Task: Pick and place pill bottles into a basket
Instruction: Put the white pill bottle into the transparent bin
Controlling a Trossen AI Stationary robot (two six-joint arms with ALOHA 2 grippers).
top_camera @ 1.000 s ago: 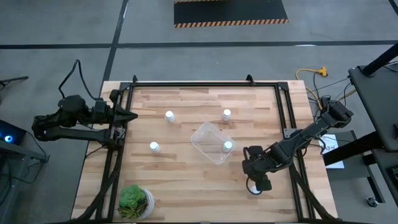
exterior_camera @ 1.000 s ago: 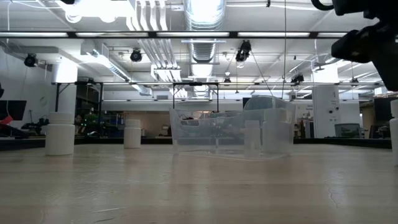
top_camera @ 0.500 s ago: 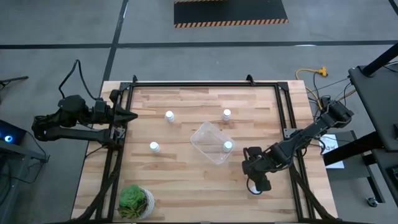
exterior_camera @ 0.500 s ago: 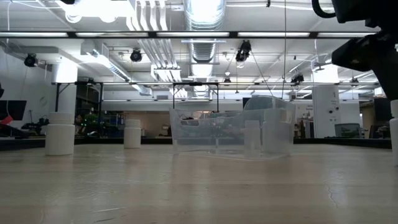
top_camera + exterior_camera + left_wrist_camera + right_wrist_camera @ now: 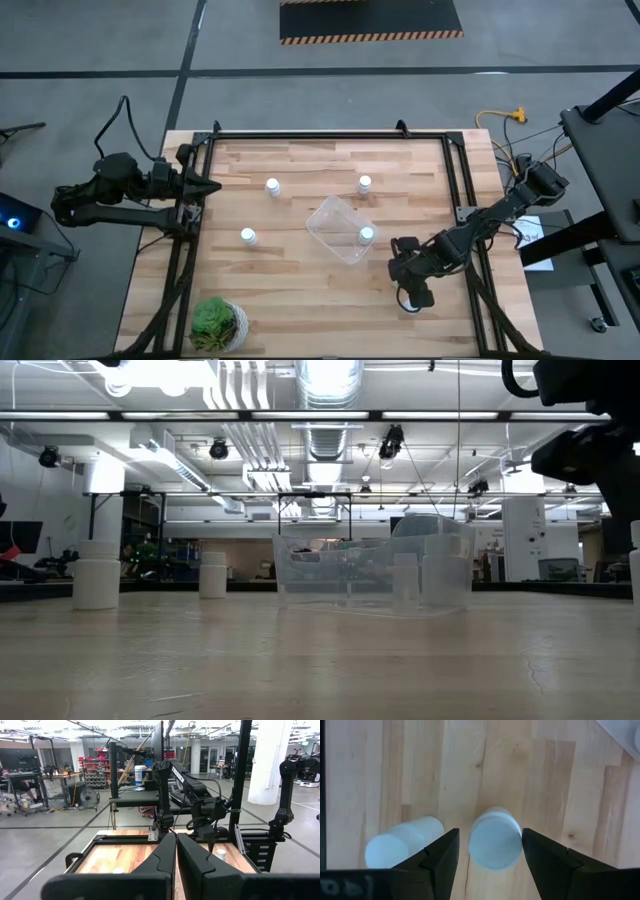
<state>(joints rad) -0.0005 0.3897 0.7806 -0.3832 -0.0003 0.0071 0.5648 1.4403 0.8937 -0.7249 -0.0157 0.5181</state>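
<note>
My right gripper hangs open near the table's near right corner, fingers pointing down. In the right wrist view its fingers stand on either side of an upright white pill bottle. A second bottle stands just outside one finger. The clear basket sits mid-table with one bottle inside. Three more bottles stand on the wood: one, another and a third. My left gripper waits shut at the table's left edge.
A green potted plant stands at the near left corner. A black frame rail runs along the table's edges. In the low view the basket stands mid-table, with two bottles to its left, one nearer than the other.
My right gripper has come down a little over the bottle near the near right corner, staying open. Nothing else has moved.
</note>
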